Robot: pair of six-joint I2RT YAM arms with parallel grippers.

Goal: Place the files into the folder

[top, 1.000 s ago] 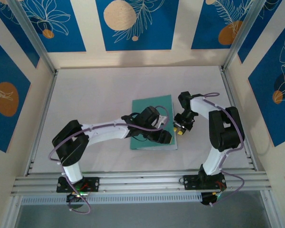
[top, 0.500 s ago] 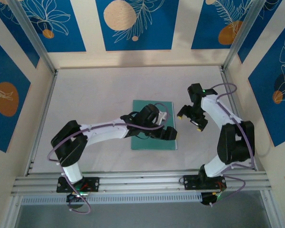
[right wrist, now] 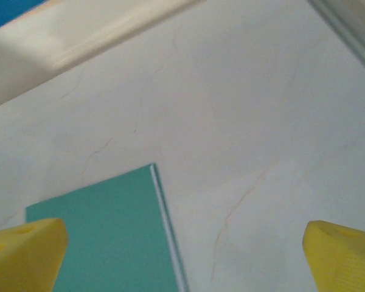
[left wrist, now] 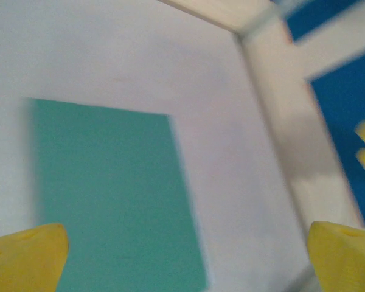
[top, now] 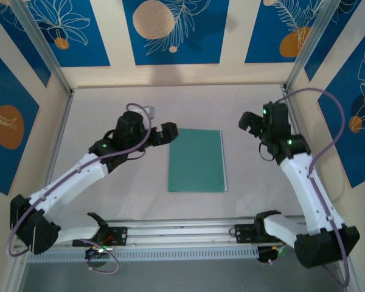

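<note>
Teal-green folder (top: 196, 160) lies shut and flat in the middle of the table (top: 140, 198), long sides running away from you, and neither arm is touching it. Your left gripper (top: 163, 132) hangs just beside the folder's far left corner, clear of the cover, jaws spread wide. On the left wrist camera the yellow fingertips (left wrist: 25, 255) sit at the two bottom corners, with green cover and bare table between them and nothing pinched. That view is blurred, so you get little detail from it. Your right gripper (top: 254, 126) is over on the other side, well apart from the folder's right edge and towards the far right of the table, jaws just as wide and gripping nothing. On the right wrist camera its yellow pads (right wrist: 24, 252) frame one corner of the folder lying on the pale, veined tabletop. A thin pale strip (right wrist: 168, 231) runs along the folder's right edge. Whether that's paper showing, you can't tell.
</note>
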